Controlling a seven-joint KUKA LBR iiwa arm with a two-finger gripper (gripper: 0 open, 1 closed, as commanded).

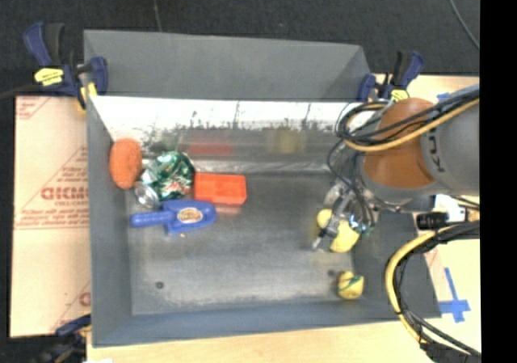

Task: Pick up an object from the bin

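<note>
My gripper (347,212) is low in the right part of the bin, under the arm's orange cover. Directly at its tip lies a small yellow rounded thing (344,238), with a second bit of yellow (324,217) showing just to the gripper's left. The gripper partly covers this yellow thing, so I cannot see whether it is gripped. A second small yellow thing with a dark spot (350,284) lies apart, near the bin's front right corner.
At the bin's left lie an orange ball-like lump (124,163), a crushed green can (166,177), an orange-red block (220,189) and a blue tool with a yellow label (174,216). Bare floor spans the middle and front.
</note>
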